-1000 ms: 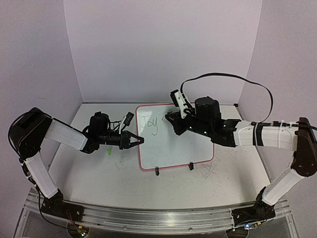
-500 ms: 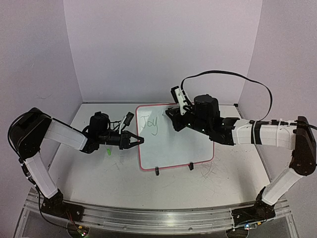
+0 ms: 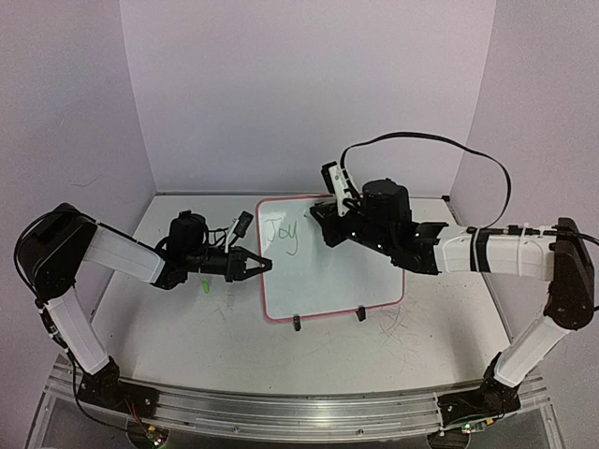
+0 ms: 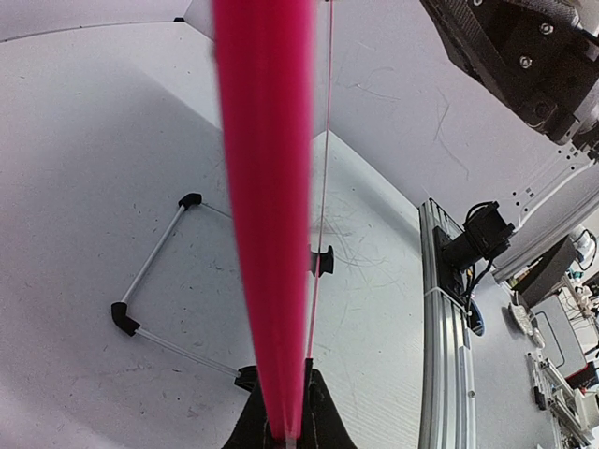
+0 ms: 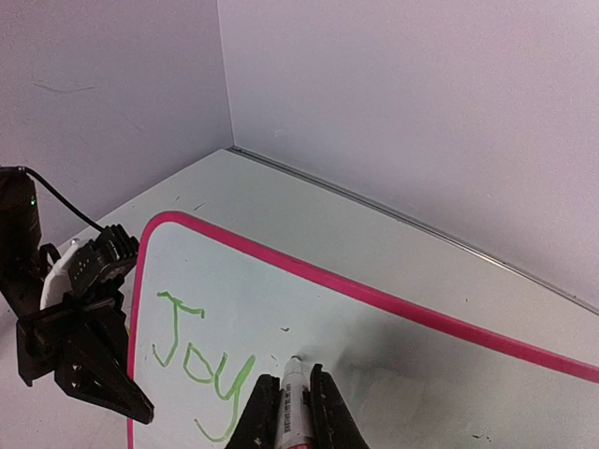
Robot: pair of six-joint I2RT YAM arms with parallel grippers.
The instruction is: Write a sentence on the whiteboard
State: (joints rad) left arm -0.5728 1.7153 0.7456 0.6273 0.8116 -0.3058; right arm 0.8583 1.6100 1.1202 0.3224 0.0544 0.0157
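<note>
- Top view: the only readable writing is "Joy", in thin green strokes, the start of the sentence [image 3: 281, 234] at the far left corner of the whiteboard [image 3: 337, 267].
- The whiteboard stands on the table [image 3: 187, 337] between the two arms, leaning back on a silvery wire stand whose two feet [image 3: 297, 323] show at its near edge.
- The left gripper [image 3: 265, 265] is clenched on the board's left red-pink rim, about halfway along that edge.
- The right gripper [image 3: 320, 221] sits over the far part of the board, just right of the "y"; its jaws are closed, but what they hold is too small to tell here.
- A small green speck [image 3: 203, 284] lies on the table near the left arm's wrist; what it is cannot be made out.
- Left wrist view: the rim appears as a blurred pink band running up from between the closed fingers, so the board is seen edge-on and none of its writing shows.
- The wire stand [image 4: 154, 281] is visible on the left side of the band; the right arm is cut off at the upper right corner.
- Right wrist view: "Joy" reads clearly in green, with nothing written after it.
- The jaws grasp a white marker [image 5: 293, 393], whose dark tip touches the board just right of the "y"; no label on it is legible.
- The left gripper shows on the left, clamped at the rim.
</note>
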